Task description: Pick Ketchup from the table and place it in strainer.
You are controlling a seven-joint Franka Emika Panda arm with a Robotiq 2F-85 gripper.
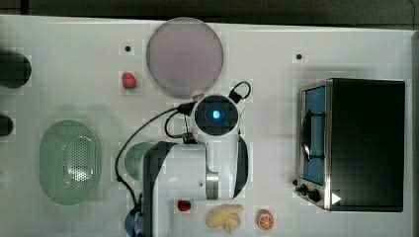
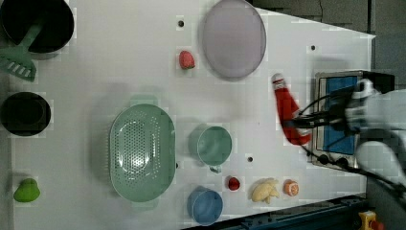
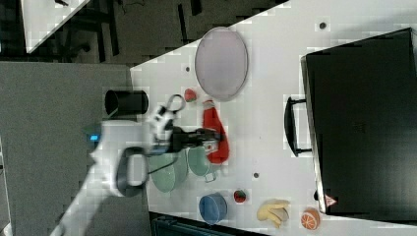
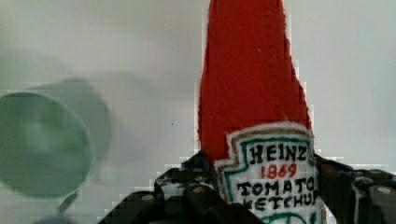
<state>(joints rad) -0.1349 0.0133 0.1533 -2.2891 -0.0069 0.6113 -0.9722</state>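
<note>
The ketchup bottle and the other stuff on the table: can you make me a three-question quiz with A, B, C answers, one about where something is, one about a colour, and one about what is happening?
1. In the left view, where is the light-green cup compared with the strainer?
A. to its right
B. inside it
C. to its left

2. What colour is the round bowl below the cup in the left view?
A. yellow
B. blue
C. red

3. What is happening to the Ketchup?
A. it lies in the strainer
B. it stands on the plate
C. the gripper holds it

Answers: 1 A, the cup sits apart on the strainer's right in the left view. 2 B, the bowl is plainly blue. 3 C, the wrist view shows the gripper's fingers against both sides of the bottle's label.
</note>
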